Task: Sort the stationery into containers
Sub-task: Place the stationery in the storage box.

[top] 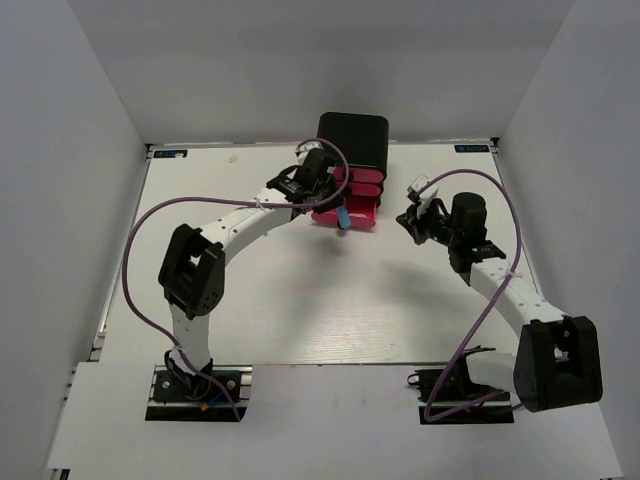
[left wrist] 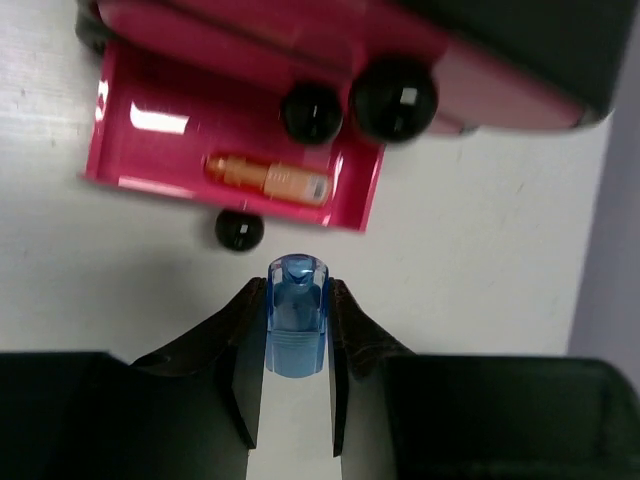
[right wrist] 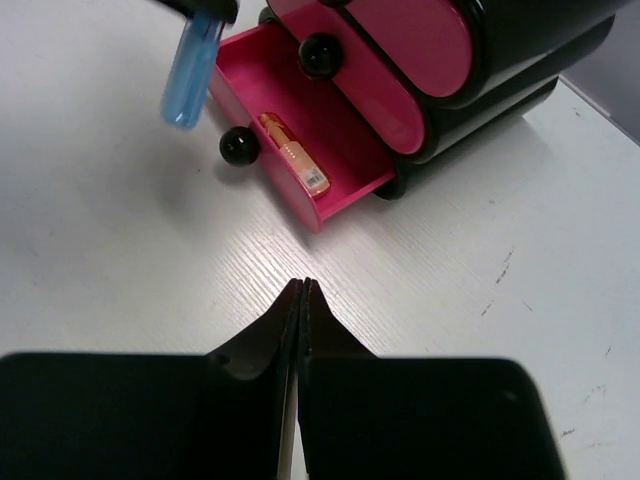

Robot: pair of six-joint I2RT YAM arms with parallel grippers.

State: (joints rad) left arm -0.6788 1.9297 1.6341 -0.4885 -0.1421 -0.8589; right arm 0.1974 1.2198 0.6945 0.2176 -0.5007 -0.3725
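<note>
Blue capsule (left wrist: 296,315) is clamped between the fingers of your left gripper (left wrist: 297,292), held in the air over the table (left wrist: 480,260), long axis in line with the fingers and its rounded end poking out past the tips. The target is dead ahead of those tips and a little to their left: the bottom drawer (left wrist: 97,130), pulled out of the cabinet (right wrist: 520,40) and open on top. Its knob (left wrist: 239,230) sits between the tips and the drawer's front wall, so judge the drop as needing a short push forward past the knob. Whether the capsule already overhangs the front wall I cannot tell; the wrist view says short of it, the top view says close. An orange capsule (left wrist: 268,177) lies inside, crosswise to your fingers, just behind the front wall; there is free floor behind it. The upper knobs (left wrist: 394,97) overhang the back of the drawer, so don't go too deep. Your right gripper (right wrist: 302,285) is pinched together on nothing, well apart from the drawer and facing it from the other side; the left arm is the nearer one.
</note>
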